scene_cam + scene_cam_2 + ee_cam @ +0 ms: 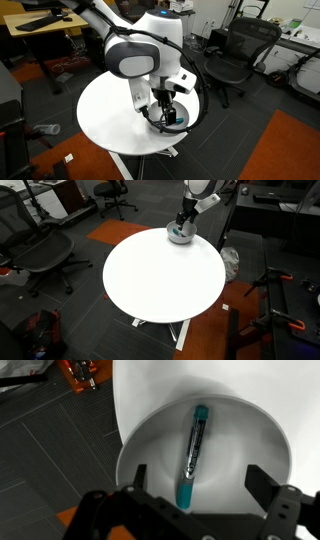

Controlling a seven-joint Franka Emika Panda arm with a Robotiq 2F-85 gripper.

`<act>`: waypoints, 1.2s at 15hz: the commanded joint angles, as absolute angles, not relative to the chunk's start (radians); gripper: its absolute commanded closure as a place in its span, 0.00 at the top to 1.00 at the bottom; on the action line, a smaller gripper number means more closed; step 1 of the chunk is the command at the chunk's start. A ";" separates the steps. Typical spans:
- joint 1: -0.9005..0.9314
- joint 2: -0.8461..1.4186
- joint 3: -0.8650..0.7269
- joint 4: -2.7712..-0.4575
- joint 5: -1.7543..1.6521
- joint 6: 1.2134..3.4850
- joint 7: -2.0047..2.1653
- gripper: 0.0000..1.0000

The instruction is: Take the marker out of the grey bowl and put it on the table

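Note:
The teal and dark marker [192, 455] lies inside the grey bowl [150, 440], pointing away from the camera in the wrist view. My gripper [200, 485] is open, with its two fingers straddling the near end of the marker just above the bowl. In an exterior view the gripper [166, 108] hangs over the bowl [178, 117] at the edge of the round white table [110, 110]. In an exterior view the bowl [181, 235] sits at the far edge of the table [160, 275] under the gripper [180, 224]. The marker is visible in both exterior views.
Black office chairs [240, 55] stand near the table, and another chair [40, 250] is on the opposite side. A wooden desk [40, 30] is behind the arm. An orange object [80, 372] lies on the dark floor beside the table.

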State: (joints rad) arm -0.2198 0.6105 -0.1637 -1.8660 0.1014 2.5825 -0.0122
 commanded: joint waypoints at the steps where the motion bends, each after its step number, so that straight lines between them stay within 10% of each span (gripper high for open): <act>1: -0.241 0.676 -0.150 -1.780 0.102 2.555 -0.005 1.00; 14: -0.248 0.818 -0.141 -1.619 0.099 2.508 0.007 1.00; 16: -0.245 0.831 -0.142 -1.600 0.096 2.497 0.009 0.74; 18: -0.245 0.841 -0.140 -1.584 0.096 2.486 0.009 0.69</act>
State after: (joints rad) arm -0.2369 0.8196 -0.1508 -1.6363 0.1013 2.5348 -0.0101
